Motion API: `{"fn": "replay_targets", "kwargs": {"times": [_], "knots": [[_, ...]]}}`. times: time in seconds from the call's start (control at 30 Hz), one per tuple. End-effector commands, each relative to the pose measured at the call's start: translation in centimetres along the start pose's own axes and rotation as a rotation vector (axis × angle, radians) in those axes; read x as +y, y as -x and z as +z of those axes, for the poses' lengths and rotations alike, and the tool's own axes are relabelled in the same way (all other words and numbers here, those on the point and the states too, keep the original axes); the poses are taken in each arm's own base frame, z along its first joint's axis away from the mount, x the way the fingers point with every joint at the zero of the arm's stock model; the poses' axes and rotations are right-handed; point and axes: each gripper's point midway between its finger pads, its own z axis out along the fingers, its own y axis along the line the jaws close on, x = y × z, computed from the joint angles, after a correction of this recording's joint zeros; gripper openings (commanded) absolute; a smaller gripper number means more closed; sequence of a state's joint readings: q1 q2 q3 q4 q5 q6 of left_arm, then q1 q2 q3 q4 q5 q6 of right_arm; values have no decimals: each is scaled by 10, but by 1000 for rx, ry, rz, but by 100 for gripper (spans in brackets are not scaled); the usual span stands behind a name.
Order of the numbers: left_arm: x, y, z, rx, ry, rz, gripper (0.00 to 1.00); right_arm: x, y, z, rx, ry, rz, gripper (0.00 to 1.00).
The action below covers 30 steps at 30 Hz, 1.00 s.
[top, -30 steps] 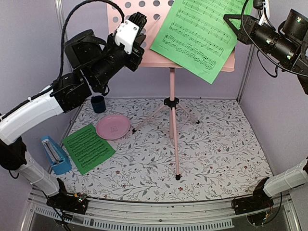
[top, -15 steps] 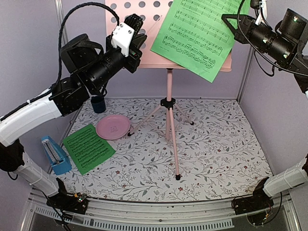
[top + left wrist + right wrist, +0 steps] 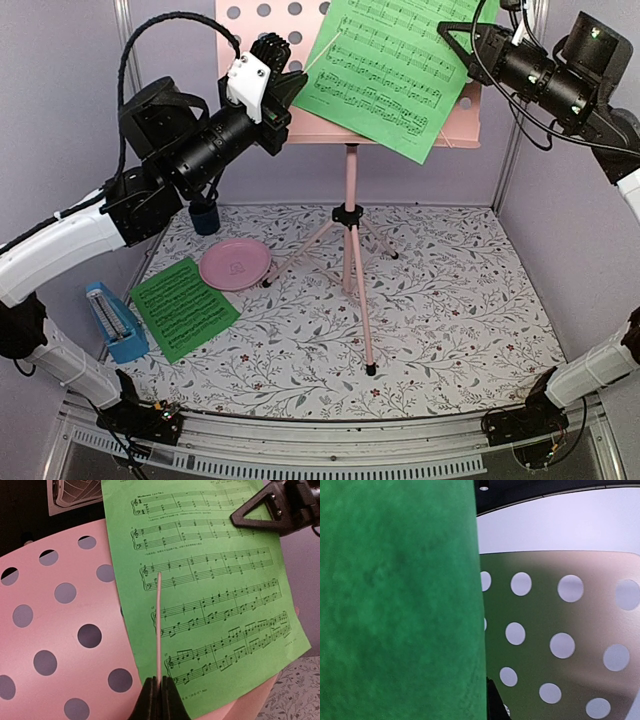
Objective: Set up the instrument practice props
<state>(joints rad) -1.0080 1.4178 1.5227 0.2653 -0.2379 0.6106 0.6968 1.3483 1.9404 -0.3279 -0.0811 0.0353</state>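
Far to the left of the pink tripod music stand (image 3: 351,180), the blue pyramid metronome (image 3: 113,322) and the spare green page (image 3: 185,307) sit on the table (image 3: 450,320), well apart from both arms. At the left edge of the stand's perforated desk (image 3: 247,35), the left gripper (image 3: 297,80) is pinched together on the foot of a thin pink retainer wire (image 3: 159,625). In the left wrist view the wire runs straight up from the fingertips and crosses the left part of the green sheet-music page (image 3: 385,70). That page rests against the desk but skewed to it. Its long axis leans up toward the right, its lower corner dips below the stand's ledge, and the holes to its left are uncovered. At the right of the stand, the right gripper (image 3: 452,30) is closed on the page's upper right edge, and its own camera shows green paper right against the fingers. So the page lies to the right of the left gripper and to the left of the right one, which alone holds it. Squaring the page, I judge, falls to the right arm, by swinging the top edge back toward the stand's post while the wire keeps clear.
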Motion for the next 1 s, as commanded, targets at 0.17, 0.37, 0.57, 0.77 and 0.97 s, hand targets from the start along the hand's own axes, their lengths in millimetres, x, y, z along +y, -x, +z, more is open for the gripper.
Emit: {"fn": "replay_targets", "kwargs": {"times": [0.17, 0.37, 0.57, 0.77, 0.97], "knots": [[3, 30, -7, -144, -25, 8, 0, 46, 14, 22, -74, 179, -79, 0], [0, 37, -16, -194, -47, 41, 0, 61, 11, 35, -95, 229, -124, 0], [-6, 33, -14, -192, -62, 63, 0, 83, 7, 44, -124, 308, -276, 0], [-8, 35, -15, -201, -73, 63, 0, 96, 6, 51, -153, 376, -425, 0], [-9, 35, -15, -206, -80, 66, 0, 106, -5, 57, -159, 441, -463, 0]]}}
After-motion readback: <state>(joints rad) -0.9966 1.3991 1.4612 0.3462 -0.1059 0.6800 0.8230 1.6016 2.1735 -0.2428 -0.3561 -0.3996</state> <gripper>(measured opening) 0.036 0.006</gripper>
